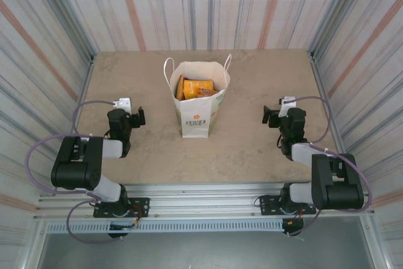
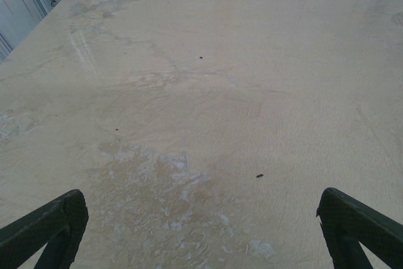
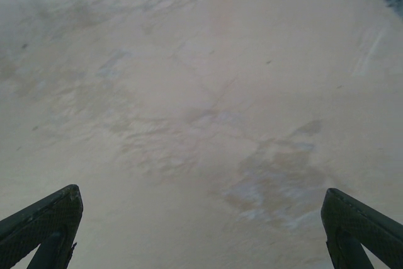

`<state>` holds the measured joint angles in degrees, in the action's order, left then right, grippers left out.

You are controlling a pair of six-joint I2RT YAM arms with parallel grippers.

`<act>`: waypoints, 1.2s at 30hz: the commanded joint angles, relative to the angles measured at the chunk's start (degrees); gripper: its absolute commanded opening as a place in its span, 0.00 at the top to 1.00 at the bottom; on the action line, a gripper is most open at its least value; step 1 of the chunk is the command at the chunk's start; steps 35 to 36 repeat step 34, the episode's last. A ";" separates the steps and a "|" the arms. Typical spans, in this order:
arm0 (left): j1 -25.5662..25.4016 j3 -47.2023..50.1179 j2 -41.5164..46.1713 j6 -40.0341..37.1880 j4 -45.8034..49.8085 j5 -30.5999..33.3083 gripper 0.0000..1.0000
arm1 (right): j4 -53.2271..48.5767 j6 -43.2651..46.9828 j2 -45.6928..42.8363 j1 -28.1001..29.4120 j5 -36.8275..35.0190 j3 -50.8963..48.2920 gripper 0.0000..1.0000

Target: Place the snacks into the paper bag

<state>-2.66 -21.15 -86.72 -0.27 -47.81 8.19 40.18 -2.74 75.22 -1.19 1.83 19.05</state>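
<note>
Left gripper spread wide, holding nothing, fingers off the tabletop. Right gripper same: wide, nothing held. Paper bag upright at centre of top view, between both grippers, yellow-orange snacks inside.

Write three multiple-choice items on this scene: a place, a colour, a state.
1. Where does the paper bag stand? A) middle of the table B) far left corner C) near edge
2. What colour are the snacks in its open top? A) blue B) yellow-orange C) black
3. How are the left end effector and right end effector? A) shut on packets B) inside the bag C) open, empty
1 A: the top view shows it upright at centre. 2 B: yellow-orange shows at its mouth. 3 C: both wrist views show fingers wide apart, nothing between.
</note>
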 commanded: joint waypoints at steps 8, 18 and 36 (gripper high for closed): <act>-0.24 -1.09 0.36 -1.15 0.45 1.48 0.01 | 9.85 0.89 13.05 -0.71 3.96 2.16 0.01; -0.24 -1.09 0.41 -1.22 0.36 1.40 0.01 | 7.88 -1.86 13.45 -3.23 6.35 3.50 0.01; -0.24 -1.09 0.41 -1.15 0.45 1.42 0.01 | 7.63 -1.98 13.25 -3.30 6.44 3.50 0.01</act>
